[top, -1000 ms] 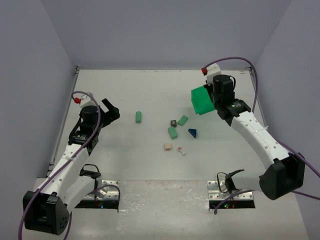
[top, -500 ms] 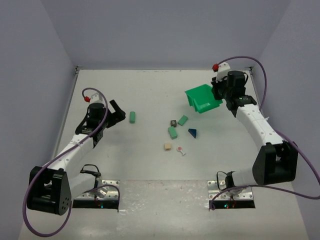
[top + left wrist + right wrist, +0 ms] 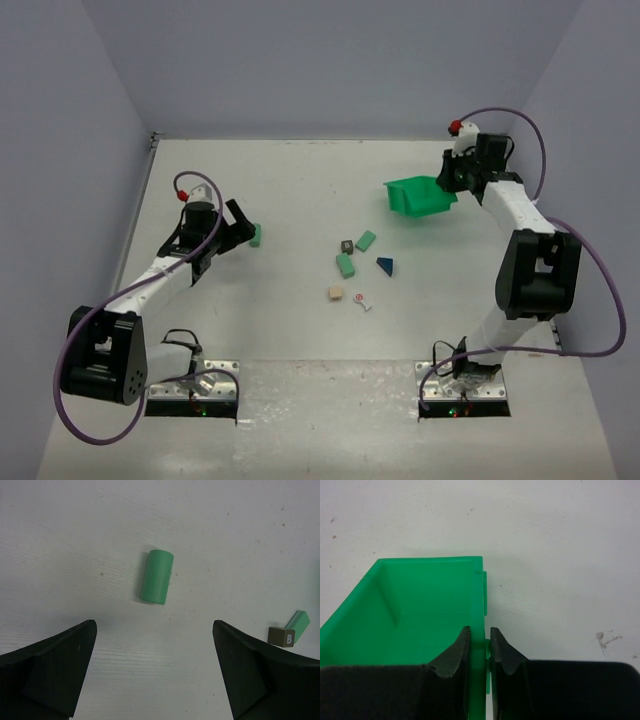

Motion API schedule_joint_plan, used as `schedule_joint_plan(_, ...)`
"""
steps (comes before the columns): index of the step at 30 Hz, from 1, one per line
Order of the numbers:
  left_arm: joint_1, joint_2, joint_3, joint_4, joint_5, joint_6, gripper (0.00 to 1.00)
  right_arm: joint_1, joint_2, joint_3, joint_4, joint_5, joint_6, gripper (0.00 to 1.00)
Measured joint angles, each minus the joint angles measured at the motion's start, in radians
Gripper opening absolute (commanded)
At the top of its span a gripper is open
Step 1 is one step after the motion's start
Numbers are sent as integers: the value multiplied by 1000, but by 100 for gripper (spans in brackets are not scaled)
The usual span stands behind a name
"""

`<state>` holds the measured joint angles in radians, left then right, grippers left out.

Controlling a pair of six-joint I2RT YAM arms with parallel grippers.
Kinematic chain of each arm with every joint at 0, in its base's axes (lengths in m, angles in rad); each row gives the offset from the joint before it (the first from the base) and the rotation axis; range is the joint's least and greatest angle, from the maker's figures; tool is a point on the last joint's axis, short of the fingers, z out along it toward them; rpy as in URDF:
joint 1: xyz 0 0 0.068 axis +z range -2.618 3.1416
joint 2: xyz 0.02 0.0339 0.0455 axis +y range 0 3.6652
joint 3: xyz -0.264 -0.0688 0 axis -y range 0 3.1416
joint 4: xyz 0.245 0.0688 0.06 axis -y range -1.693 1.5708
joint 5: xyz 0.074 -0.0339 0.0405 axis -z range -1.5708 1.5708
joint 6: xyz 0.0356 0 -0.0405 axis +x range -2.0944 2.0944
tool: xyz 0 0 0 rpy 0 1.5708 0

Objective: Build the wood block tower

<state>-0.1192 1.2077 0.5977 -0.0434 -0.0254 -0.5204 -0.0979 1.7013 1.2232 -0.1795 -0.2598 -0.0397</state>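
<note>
Right hand point(image 3: 479, 634) pinches green bin point(image 3: 420, 605); scuffed white table point(image 3: 300, 180), lavender walls point(image 3: 330, 60).

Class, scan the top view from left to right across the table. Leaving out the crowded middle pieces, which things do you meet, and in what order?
lone green block → tan block → blue wedge → green bin

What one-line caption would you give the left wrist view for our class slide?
Open left claw poised before a green block lying on the white table.
</note>
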Motion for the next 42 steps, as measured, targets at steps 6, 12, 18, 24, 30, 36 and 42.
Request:
schedule_joint_plan(6, 0, 24, 20, 11, 41, 16, 100, 0, 99, 76, -12, 71, -26, 0)
schedule_joint_plan(12, 0, 25, 28, 10, 106, 49, 100, -15, 179, 143, 15, 157, -6, 20)
schedule_joint_plan(18, 0, 29, 46, 24, 310, 121, 100, -38, 198, 151, 19, 214, 24, 97)
schedule_joint_plan(24, 0, 48, 77, -4, 472, 188, 100, -46, 193, 142, 16, 222, 26, 99)
schedule_joint_plan(30, 0, 61, 149, -108, 385, 196, 100, -46, 115, 67, 21, 139, 26, 99)
schedule_joint_plan(36, 1, 98, 193, -167, 252, 170, 100, -45, 9, 24, 28, 77, 26, 99)
schedule_joint_plan(42, 0, 101, 193, -207, 154, 153, 100, -45, -12, 21, 26, 46, 47, 99)
